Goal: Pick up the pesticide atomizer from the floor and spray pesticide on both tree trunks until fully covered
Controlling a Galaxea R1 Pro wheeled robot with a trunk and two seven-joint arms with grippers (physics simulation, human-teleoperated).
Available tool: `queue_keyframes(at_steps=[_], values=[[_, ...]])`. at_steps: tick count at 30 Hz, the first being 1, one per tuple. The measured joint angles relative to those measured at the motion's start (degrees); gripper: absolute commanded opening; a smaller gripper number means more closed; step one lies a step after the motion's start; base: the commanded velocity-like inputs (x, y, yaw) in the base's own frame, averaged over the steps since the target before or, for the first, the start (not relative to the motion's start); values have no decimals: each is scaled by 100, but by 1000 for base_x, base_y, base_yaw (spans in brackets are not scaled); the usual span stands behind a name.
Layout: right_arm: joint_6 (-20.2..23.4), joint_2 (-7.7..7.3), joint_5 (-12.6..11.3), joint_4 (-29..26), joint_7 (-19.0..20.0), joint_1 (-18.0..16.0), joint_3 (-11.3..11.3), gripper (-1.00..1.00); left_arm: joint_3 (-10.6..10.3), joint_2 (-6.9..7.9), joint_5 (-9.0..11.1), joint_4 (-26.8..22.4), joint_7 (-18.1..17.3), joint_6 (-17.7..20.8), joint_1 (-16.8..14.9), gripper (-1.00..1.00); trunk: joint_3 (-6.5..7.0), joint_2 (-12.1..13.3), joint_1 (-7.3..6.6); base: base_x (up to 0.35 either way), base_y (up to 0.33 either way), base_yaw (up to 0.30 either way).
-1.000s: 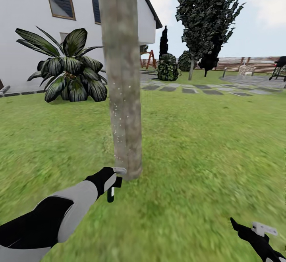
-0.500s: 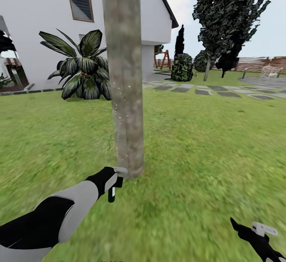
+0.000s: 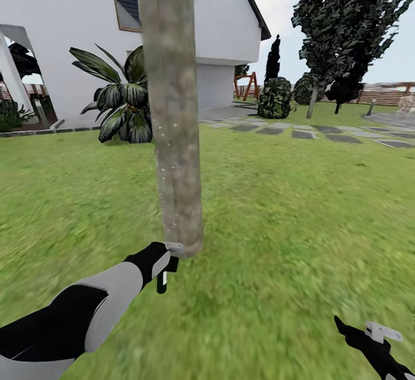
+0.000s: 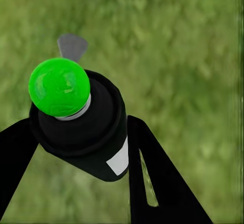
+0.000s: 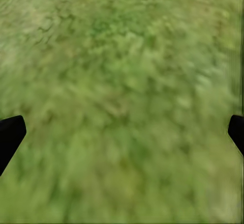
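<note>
Grass (image 3: 300,207) everywhere, trunk (image 3: 173,109) dead ahead.
We've got the atomizer (image 4: 81,122) clamped between our left gripper (image 3: 166,269) fingers, right at the trunk's foot; right gripper (image 5: 122,132) spread wide.

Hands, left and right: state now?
Left hand: closed on the small dark atomizer with a green tip.
Right hand: open, empty, over grass.
</note>
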Motion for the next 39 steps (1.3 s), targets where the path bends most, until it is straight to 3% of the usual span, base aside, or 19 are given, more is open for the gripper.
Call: queue_keyframes(at_steps=[6,22,32,39], values=[[0,-1,0,1,0,-1,0,100,-1,1,0,-1,-4,-1,0,-100,0,0,-1,48,-327,217],[1,1,1,0,-44,-1,0,100,0,0,0,0,-4,-3,0,-100,0,0,-1,146,-296,54],[2,1,2,1,-44,-1,0,100,0,-2,0,0,-3,3,0,-100,0,0,1,-38,-121,265],[0,0,3,0,-44,0,0,100,0,-6,0,0,-4,2,0,-100,0,0,0,-11,-301,46]])
